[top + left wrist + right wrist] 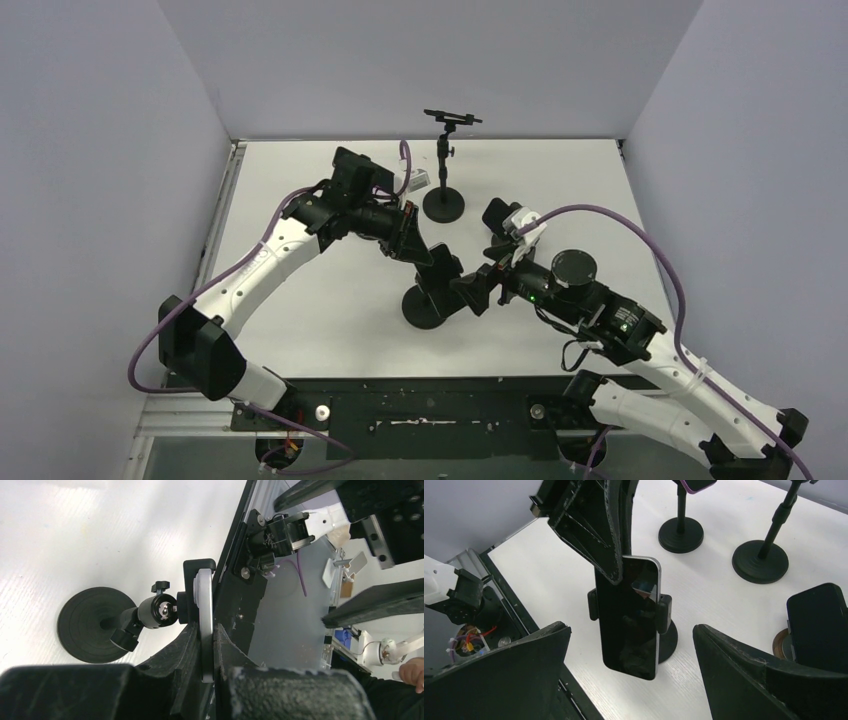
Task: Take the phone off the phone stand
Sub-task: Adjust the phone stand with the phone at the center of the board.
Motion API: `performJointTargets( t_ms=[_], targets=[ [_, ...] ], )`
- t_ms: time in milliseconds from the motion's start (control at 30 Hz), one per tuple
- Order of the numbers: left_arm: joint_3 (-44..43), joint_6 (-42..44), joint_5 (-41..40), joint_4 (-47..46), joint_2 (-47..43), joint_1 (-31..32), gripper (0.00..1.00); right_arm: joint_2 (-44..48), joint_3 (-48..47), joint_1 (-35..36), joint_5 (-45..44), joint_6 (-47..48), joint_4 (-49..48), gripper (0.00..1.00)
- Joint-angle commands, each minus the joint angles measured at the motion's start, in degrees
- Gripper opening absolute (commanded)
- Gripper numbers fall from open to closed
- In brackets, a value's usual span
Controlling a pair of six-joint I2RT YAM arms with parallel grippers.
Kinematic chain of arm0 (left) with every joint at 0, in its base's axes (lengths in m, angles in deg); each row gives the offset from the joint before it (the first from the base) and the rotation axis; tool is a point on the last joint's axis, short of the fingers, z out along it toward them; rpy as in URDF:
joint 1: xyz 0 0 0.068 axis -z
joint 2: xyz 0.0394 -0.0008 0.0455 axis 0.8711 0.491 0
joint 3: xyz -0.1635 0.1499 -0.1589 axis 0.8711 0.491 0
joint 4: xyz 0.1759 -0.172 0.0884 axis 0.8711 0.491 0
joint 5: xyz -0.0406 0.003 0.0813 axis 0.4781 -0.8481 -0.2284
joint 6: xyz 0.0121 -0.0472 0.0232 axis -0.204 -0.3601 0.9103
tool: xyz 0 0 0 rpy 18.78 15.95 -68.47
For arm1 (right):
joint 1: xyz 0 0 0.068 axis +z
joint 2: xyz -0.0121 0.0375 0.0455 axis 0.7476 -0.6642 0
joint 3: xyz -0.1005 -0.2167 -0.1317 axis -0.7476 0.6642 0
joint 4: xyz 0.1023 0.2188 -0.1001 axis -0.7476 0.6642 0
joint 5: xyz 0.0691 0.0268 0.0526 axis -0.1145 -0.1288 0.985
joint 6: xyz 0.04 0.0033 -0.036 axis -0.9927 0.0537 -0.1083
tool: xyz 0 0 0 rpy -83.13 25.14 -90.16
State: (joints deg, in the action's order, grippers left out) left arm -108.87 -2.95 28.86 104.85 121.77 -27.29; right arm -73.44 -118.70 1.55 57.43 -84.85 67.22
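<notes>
The phone, black-screened with a silver edge, stands upright in the side clamp of the phone stand, whose round base rests on the white table. My left gripper is shut on the phone's upper end. In the left wrist view the phone's thin edge sits pinched between the two pads. From the right wrist view the left fingers come down onto the phone's top. My right gripper faces the phone's screen with its jaws open wide and apart from it. From above, the left gripper is at the phone's top and the right one is to the right of the phone.
Two more black stands rise behind the phone. Another dark phone sits at the right. In the overhead view a tall stand is at the back centre. The table's black front rail runs near the arm bases.
</notes>
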Motion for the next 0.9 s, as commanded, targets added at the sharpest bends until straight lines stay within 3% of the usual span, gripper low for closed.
performJointTargets(
  t_ms=[0, 267, 333, 500, 733, 867],
  targets=[
    [-4.91, 1.56, 3.55, -0.37, -1.24, 0.27, 0.0, 1.31, 3.77, 0.27, -2.03, 0.12, -2.01, 1.0],
    [-3.37, 1.14, 3.18, -1.45, -0.32, 0.27, 0.0, -1.05, 8.13, 0.27, -2.48, -4.06, -7.93, 1.0],
    [-3.39, 1.12, 2.58, -1.37, -0.46, 0.21, 0.12, -1.25, 8.28, 0.27, -2.54, -4.37, -8.62, 1.0],
    [-2.77, 1.12, 0.98, -1.32, -1.32, 0.1, 0.3, -1.96, 7.63, 0.34, -2.47, -4.12, -7.83, 1.0],
    [-2.2, 0.13, -1.81, -1.49, -2.1, -0.82, 0.43, -1.87, 6.54, 0.41, -1.72, -4.25, -6.62, 1.0],
    [-0.35, -4.96, -3.8, -7.26, -5.16, -3.86, 0.52, -1.85, 4.45, 0.36, -2.04, -3.82, -4.69, 1.0]
  ],
)
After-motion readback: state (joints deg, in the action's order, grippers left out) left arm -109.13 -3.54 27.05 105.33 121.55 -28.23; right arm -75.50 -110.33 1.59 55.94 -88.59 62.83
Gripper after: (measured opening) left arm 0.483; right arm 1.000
